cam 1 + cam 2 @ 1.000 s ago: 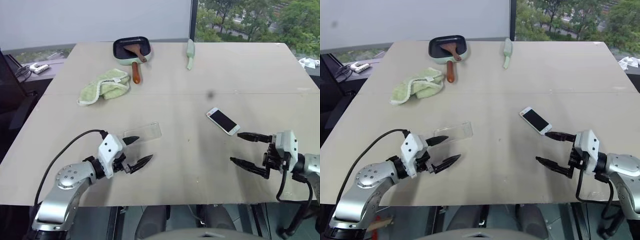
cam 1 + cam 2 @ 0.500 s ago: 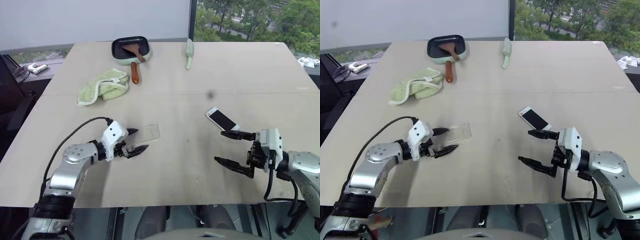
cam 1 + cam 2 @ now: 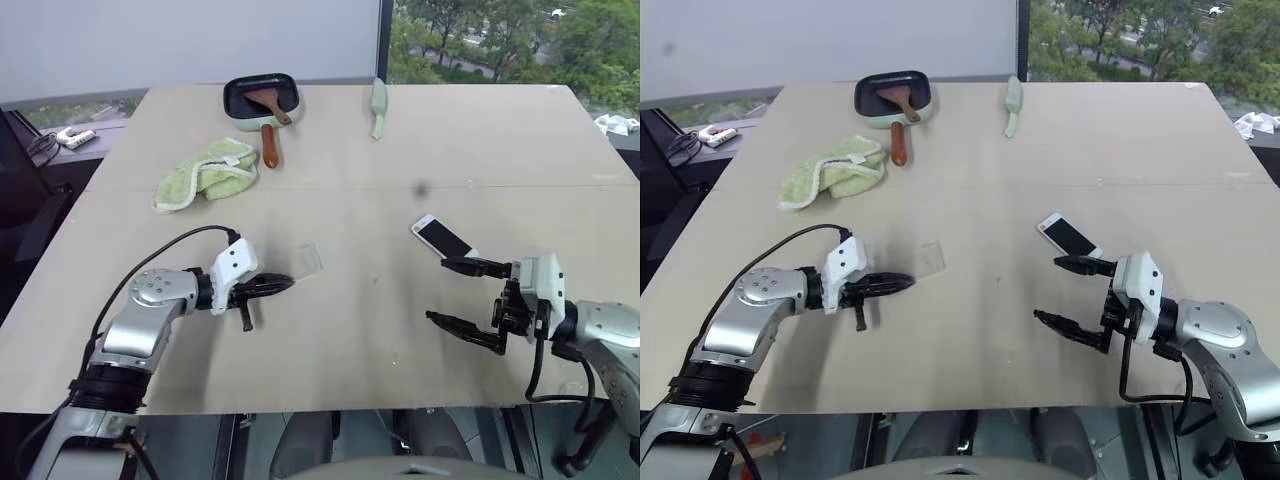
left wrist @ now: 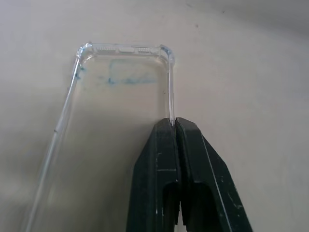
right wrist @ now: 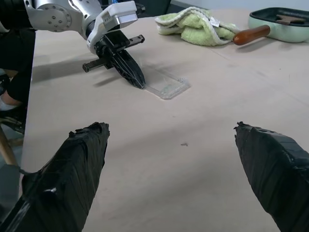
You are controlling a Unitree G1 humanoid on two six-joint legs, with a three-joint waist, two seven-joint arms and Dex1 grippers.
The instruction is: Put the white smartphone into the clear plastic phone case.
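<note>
Clamped on one long edge of the clear plastic phone case (image 4: pixel 116 96), left gripper (image 4: pixel 174 123); right gripper (image 3: pixel 458 293) gapes wide (white smartphone (image 3: pixel 443 238) just beyond).

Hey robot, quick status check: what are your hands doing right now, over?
Left gripper shut on the clear phone case, pinching one side wall. Right gripper open, beside the white smartphone, not touching. Nothing between phone and case.

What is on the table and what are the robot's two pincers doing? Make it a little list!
left pincer: shut on the side wall of the clear case
right pincer: open, holding nothing, close to the phone
phone: flat on the table, screen up
far side: green cloth, pan with a spatula in it
</note>
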